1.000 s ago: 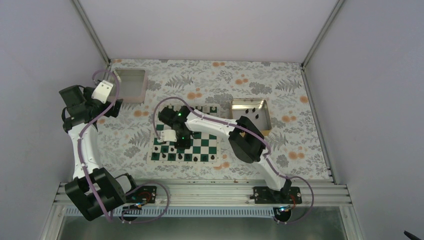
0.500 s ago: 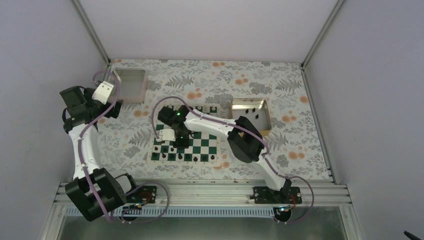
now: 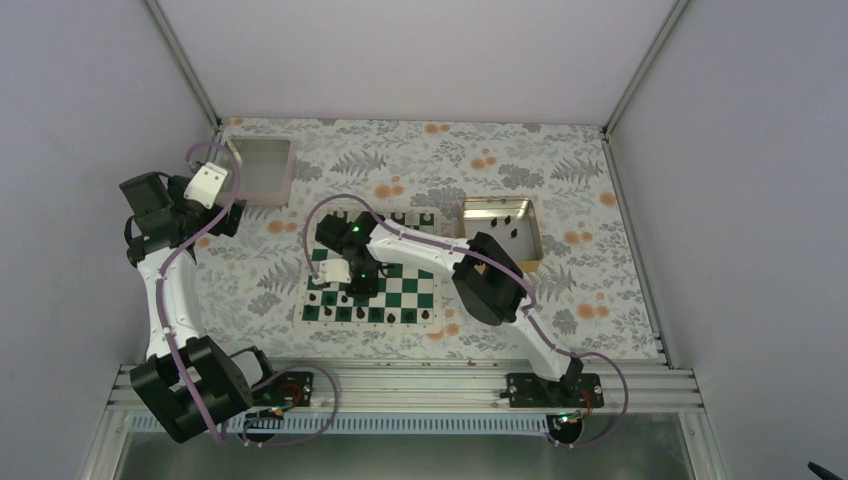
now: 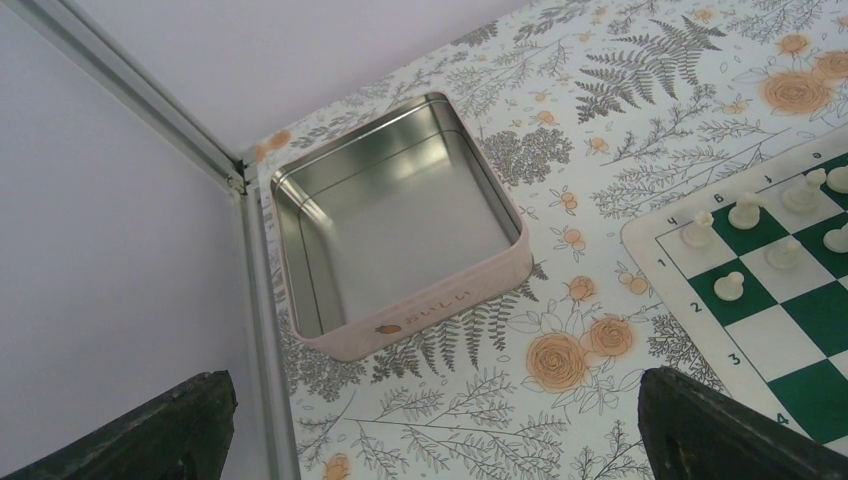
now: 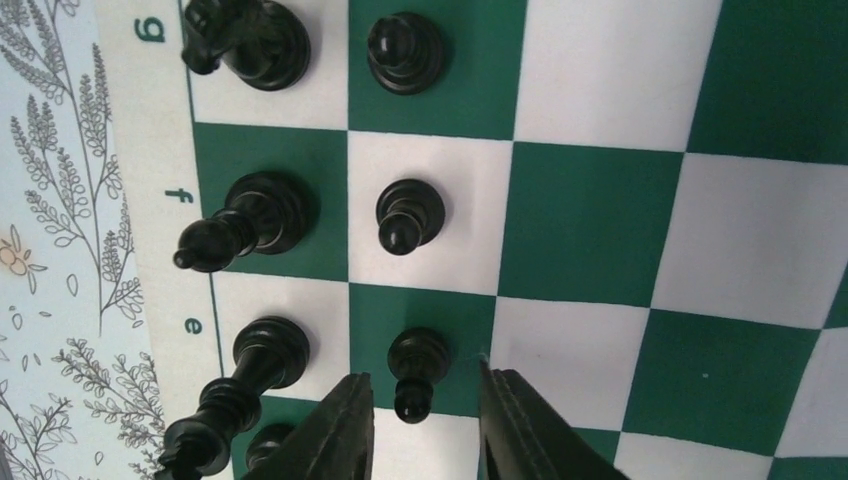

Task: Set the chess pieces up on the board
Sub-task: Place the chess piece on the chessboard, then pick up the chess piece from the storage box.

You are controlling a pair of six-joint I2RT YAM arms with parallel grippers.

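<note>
In the right wrist view my right gripper (image 5: 422, 375) stands open around a black pawn (image 5: 418, 362) that rests upright on a green square of the board (image 5: 600, 220), with a gap on each side. More black chess pieces stand in two rows beside it: pawns (image 5: 410, 215) and taller pieces (image 5: 245, 220) along the lettered edge. From above, the right gripper (image 3: 362, 285) hangs over the board (image 3: 420, 300) near its left front. My left gripper (image 4: 435, 440) is open and holds nothing, over the flowered table at the far left.
A pale pink tin (image 4: 430, 310) lies just ahead of the left gripper, with white pieces (image 4: 745, 212) on the board corner to its right. A gold-rimmed tray (image 3: 538, 235) holding a few black pieces sits right of the board.
The right gripper has opened around the black pawn, which stands on its square. The left arm has not moved.
</note>
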